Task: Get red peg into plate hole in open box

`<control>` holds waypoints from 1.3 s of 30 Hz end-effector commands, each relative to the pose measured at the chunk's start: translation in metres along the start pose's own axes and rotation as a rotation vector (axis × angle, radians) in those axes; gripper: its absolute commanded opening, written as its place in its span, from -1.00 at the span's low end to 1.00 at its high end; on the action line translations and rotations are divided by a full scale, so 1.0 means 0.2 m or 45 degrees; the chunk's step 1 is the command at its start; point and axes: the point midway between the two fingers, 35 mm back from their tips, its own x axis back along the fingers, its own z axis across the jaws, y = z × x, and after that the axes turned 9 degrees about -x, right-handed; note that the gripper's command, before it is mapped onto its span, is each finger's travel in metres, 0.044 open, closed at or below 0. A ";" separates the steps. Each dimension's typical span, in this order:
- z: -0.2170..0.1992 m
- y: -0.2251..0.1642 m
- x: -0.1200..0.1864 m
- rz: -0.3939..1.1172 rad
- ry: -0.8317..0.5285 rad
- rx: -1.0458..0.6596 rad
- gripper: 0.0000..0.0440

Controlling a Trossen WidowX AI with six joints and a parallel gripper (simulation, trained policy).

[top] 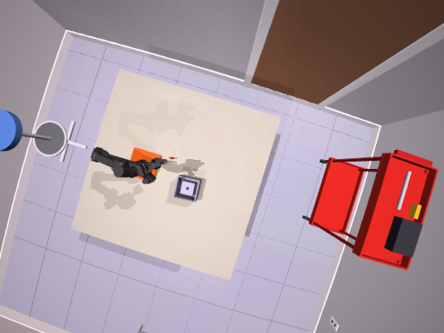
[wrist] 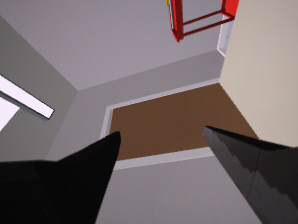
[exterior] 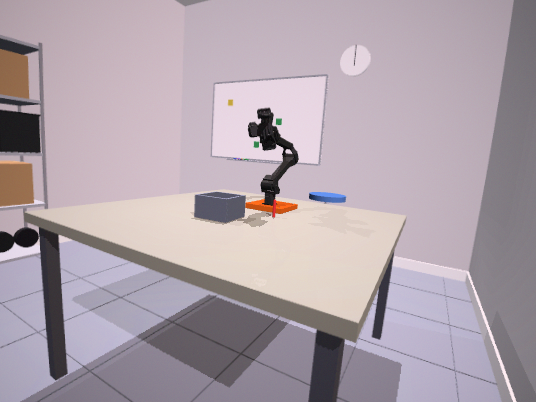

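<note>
The red peg [top: 171, 157] [exterior: 274, 209] stands upright on the table, in front of the arm's orange base. The open grey box [top: 176, 187] [exterior: 220, 208] stands on the table to one side of the peg. The pale plate [top: 183, 191] with a small dark hole at its middle shows at the bottom of the box in the top view. My gripper [wrist: 161, 133] is open, with nothing between its fingers. It is raised high above the table, well above the peg and apart from it. The peg and the box are out of the wrist view.
The orange base [top: 138, 154] [exterior: 287, 207] lies under the arm on the pale table [top: 166, 240] [exterior: 300, 260]. A blue round stool seat [top: 8, 130] [exterior: 327, 197] is beyond the table edge. A red cart [top: 337, 195] [wrist: 202, 22] stands off the table's far side.
</note>
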 end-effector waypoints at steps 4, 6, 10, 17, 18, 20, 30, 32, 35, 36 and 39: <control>-0.01 0.02 -0.03 -0.034 -0.032 0.014 1.00; -0.02 0.03 -0.04 -0.057 -0.055 0.021 1.00; -0.09 0.05 -0.07 -0.118 -0.144 0.022 1.00; -0.34 0.11 -0.11 -0.241 -0.426 -0.001 1.00; -0.37 0.12 -0.11 -0.258 -0.468 -0.005 1.00; -0.45 0.14 -0.10 -0.290 -0.552 -0.014 1.00; -0.79 0.20 -0.02 -0.446 -0.973 -0.035 1.00; -0.85 0.21 0.00 -0.475 -1.057 -0.033 1.00; -0.94 0.22 0.05 -0.518 -1.184 -0.026 1.00; -0.97 0.22 0.06 -0.532 -1.226 -0.023 1.00; -1.05 0.23 0.11 -0.573 -1.353 -0.007 1.00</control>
